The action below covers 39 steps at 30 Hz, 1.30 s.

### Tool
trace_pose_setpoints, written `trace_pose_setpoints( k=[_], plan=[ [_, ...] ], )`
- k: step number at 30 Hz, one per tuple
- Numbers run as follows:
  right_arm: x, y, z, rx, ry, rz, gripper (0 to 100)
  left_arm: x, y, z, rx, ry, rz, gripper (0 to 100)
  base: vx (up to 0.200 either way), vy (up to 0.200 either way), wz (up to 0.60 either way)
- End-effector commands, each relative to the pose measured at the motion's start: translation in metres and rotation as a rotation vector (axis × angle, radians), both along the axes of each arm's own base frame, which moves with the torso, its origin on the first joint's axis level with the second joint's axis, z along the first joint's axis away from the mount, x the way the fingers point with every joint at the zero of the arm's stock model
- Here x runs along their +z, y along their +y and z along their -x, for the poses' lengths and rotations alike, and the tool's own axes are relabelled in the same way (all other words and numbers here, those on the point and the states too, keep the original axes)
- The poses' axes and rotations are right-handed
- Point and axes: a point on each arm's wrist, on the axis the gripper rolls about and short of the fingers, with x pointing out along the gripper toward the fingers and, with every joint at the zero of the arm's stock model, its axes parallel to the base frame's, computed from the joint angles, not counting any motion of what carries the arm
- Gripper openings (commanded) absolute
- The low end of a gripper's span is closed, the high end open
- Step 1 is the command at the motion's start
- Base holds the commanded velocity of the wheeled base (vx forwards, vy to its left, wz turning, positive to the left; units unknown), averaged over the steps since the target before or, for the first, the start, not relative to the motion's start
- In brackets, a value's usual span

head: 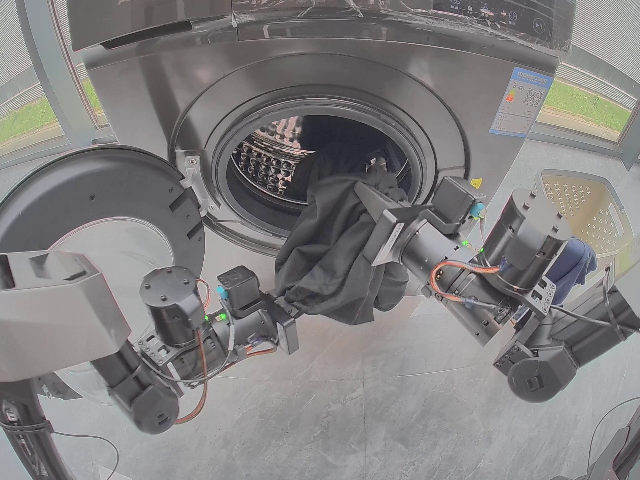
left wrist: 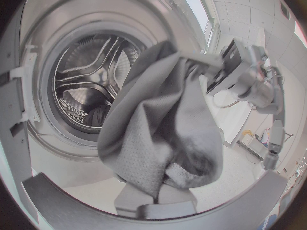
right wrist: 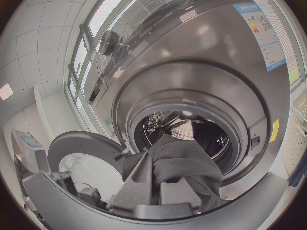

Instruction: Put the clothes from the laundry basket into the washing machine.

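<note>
Right end effector (head: 372,198) is clamping together on the top of a black mesh garment (head: 333,261), fingers pinched with cloth bunched between them, right at the mouth of the washing machine (head: 427,88). Left end effector (left wrist: 155,202) is sitting lower down, fingers nearly together and pinching the garment's bottom edge. The garment is hanging outside the drum: upper part is held up in front of the opening (head: 267,161), the rest is sagging down the front panel between the two end effectors, above the floor (head: 373,395). Another dark piece of clothing (left wrist: 96,115) is lying at the bottom of the drum. The round door (head: 100,195) is standing swung wide open on the robot's left, just beside the left arm. The beige perforated laundry basket (head: 587,201) is sitting to the robot's right of the machine, behind the right arm, with a blue garment (head: 573,265) hanging over its near edge. The right arm is partly covering the basket in the head view.
</note>
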Motion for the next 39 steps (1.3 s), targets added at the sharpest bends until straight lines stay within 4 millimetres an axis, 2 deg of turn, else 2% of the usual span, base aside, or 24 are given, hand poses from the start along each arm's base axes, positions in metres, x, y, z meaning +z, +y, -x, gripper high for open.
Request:
trace_pose_setpoints(
  k=[1,4,8,9,13,19,33,39],
  plan=[
    [-0.036,-0.001,0.008,0.023,0.094,0.098,0,0.041,0.027,0.068,-0.067,-0.050,0.031,0,0.000,0.000,0.00],
    [-0.053,-0.001,0.013,0.039,0.121,0.132,0,0.044,0.040,0.087,-0.074,-0.051,0.033,0,0.000,0.000,0.00],
    [-0.063,0.001,0.012,0.040,0.108,0.150,0,0.052,0.044,0.093,-0.101,-0.076,0.047,0,0.000,0.000,0.00],
    [-0.064,0.001,0.012,0.040,0.106,0.150,100,0.052,0.043,0.093,-0.104,-0.079,0.049,0,0.000,0.000,0.00],
    [-0.074,0.002,0.012,0.050,0.121,0.171,100,0.057,0.040,0.089,-0.102,-0.092,0.068,0,0.000,0.000,0.00],
    [-0.089,0.002,0.023,0.075,0.159,0.217,100,0.070,0.035,0.078,-0.081,-0.132,0.113,0,0.000,0.000,0.00],
    [-0.096,-0.003,0.020,0.057,0.172,0.253,100,0.079,0.031,0.064,-0.014,-0.146,0.164,0,0.000,0.000,0.00],
    [-0.091,-0.008,0.020,0.042,0.166,0.246,100,0.083,0.033,0.059,0.008,-0.159,0.176,0,0.000,0.000,0.00]
  ],
)
